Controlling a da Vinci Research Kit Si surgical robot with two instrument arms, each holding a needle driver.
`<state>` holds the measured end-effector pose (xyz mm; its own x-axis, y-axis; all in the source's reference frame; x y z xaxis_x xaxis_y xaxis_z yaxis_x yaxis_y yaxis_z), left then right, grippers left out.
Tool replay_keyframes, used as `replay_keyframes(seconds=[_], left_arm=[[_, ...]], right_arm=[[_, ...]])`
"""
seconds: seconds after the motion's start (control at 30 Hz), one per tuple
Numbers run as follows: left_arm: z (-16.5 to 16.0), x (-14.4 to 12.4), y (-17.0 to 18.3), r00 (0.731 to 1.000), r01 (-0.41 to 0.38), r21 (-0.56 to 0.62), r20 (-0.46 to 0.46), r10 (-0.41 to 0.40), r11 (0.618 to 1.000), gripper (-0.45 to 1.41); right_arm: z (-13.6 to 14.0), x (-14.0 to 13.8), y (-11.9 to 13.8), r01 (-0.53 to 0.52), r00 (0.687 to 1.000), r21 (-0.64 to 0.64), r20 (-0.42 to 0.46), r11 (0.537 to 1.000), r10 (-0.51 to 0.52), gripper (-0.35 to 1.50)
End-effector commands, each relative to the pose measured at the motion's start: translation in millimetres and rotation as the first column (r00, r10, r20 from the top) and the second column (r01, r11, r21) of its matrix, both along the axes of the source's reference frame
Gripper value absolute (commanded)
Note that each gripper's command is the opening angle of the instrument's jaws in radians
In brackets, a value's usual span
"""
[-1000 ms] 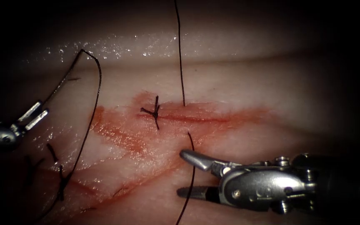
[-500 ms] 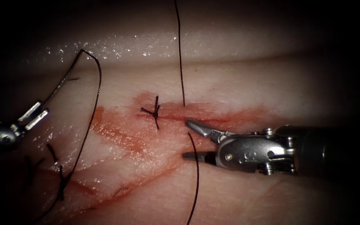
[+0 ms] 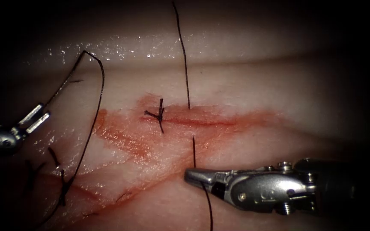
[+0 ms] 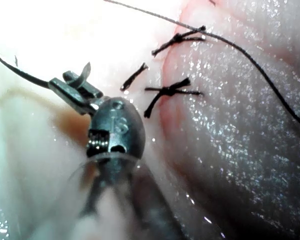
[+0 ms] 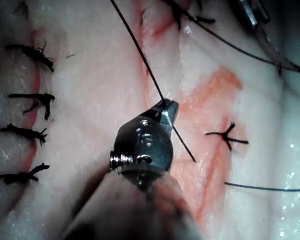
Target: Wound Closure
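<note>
Gripping the thread (image 3: 193,149), my right tool (image 3: 193,175) sits low on the tissue (image 3: 279,94), below the cut (image 3: 202,122), with its jaws closed on the strand. From the jaws the thread rises straight to a point just under the cut, and a free length trails down past the tool. In the right wrist view the same tool (image 5: 166,111) has the thread (image 5: 140,55) pinched at its tip, the strand running on past the jaws to enter the tissue beside a knotted stitch (image 5: 227,137).

My left tool (image 3: 37,117) rests well to the left of the cut, its jaws a little apart. A dark strand (image 3: 95,111) runs from beside them up into a loop and back down across the wet tissue. In the left wrist view my left tool (image 4: 72,87) has a small curved piece in its jaws; I cannot tell whether that is the needle.

One tied stitch (image 3: 159,114) sits at the left end of the cut, with red fluid (image 3: 125,141) spread below it. Another length of thread (image 3: 184,55) drops from above into the upper edge of the cut, right of that stitch. Cut ends of thread (image 3: 58,171) lie lower left.
</note>
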<state>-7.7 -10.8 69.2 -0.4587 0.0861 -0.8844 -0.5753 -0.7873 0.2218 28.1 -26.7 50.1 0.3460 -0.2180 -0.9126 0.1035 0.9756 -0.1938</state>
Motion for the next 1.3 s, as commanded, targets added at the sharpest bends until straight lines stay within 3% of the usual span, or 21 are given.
replay_keyframes(seconds=[0.03, 0.3, 0.47, 0.53, 0.6, 0.7, 0.87, 1.0, 1.03, 1.07, 1.1, 1.13, 1.17, 1.2, 1.3], left_arm=[[0.8, -0.6, -0.3, 1.0, -0.001, 0.0, 0.002, 0.001, 1.0, -0.45], [0.8, -0.6, -0.3, 1.0, -0.002, 0.002, 0.0, 0.002, 1.0, -0.45], [0.8, -0.6, -0.3, 1.0, -0.002, 0.002, 0.0, 0.002, 1.0, -0.45], [0.8, -0.6, -0.3, 1.0, -0.003, 0.002, 0.0, 0.003, 1.0, -0.45], [0.8, -0.6, -0.3, 1.0, -0.003, 0.002, 0.0, 0.003, 1.0, -0.45], [0.8, -0.6, -0.3, 1.0, -0.003, 0.002, 0.0, 0.003, 1.0, -0.45], [0.8, -0.7, -0.3, 1.0, -0.002, 0.001, 0.0, 0.002, 1.0, -0.45], [0.8, -0.7, -0.3, 1.0, -0.004, 0.001, 0.001, 0.004, 1.0, -0.45], [0.8, -0.7, -0.3, 1.0, -0.004, 0.001, 0.001, 0.004, 1.0, -0.45], [0.8, -0.7, -0.3, 1.0, -0.004, 0.001, 0.001, 0.004, 1.0, -0.45], [0.8, -0.7, -0.3, 1.0, -0.004, 0.001, 0.001, 0.004, 1.0, -0.45], [0.8, -0.7, -0.3, 1.0, -0.005, 0.001, 0.001, 0.005, 1.0, -0.45], [0.8, -0.7, -0.3, 1.0, -0.005, 0.001, 0.002, 0.005, 1.0, -0.45], [0.8, -0.6, -0.3, 1.0, -0.005, 0.001, 0.002, 0.005, 1.0, -0.45], [0.8, -0.7, -0.3, 1.0, -0.005, 0.001, 0.002, 0.005, 1.0, -0.45]], right_arm=[[-0.1, 1.1, -0.7, 0.01, 1.0, 0.001, -0.004, 1.0, -0.01, -0.35], [-4.2, 3.7, -5.0, 0.14, 0.99, 0.035, -0.006, 0.99, -0.14, -0.35], [-5.4, 4.6, -5.8, 0.158, 0.987, 0.043, 0.0, 0.987, -0.158, -0.33], [-5.1, 4.4, -5.1, 0.13, 0.987, 0.035, 0.091, 0.991, -0.133, 1.26], [-5.0, 3.7, -3.9, 0.08, 0.987, 0.021, 0.139, 0.997, -0.082, 1.45], [-4.8, 1.5, -1.2, -0.018, 0.971, -0.02, 0.237, 1.0, 0.022, 1.46], [-5.0, -1.6, 3.2, -0.054, 0.919, -0.12, 0.382, 0.991, 0.096, 1.35], [-4.6, -2.4, 5.6, -0.093, 0.823, -0.15, 0.545, 0.984, 0.161, 1.33], [-4.5, -2.6, 5.7, -0.095, 0.809, -0.155, 0.564, 0.983, 0.167, 1.25], [-4.4, -3.1, 5.9, -0.047, 0.805, -0.133, 0.582, 0.99, 0.117, 0.83], [-4.3, -3.5, 6.0, -0.03, 0.811, -0.117, 0.578, 0.993, 0.092, 0.78], [-4.2, -4.1, 6.2, -0.031, 0.827, -0.085, 0.557, 0.996, 0.073, 0.99], [-4.1, -4.9, 6.3, -0.077, 0.824, -0.069, 0.557, 0.995, 0.103, 1.38], [-4.1, -5.2, 6.3, -0.092, 0.822, -0.071, 0.558, 0.993, 0.116, 1.46], [-4.3, -6.5, 6.1, -0.123, 0.828, -0.033, 0.547, 0.992, 0.121, 1.48]])
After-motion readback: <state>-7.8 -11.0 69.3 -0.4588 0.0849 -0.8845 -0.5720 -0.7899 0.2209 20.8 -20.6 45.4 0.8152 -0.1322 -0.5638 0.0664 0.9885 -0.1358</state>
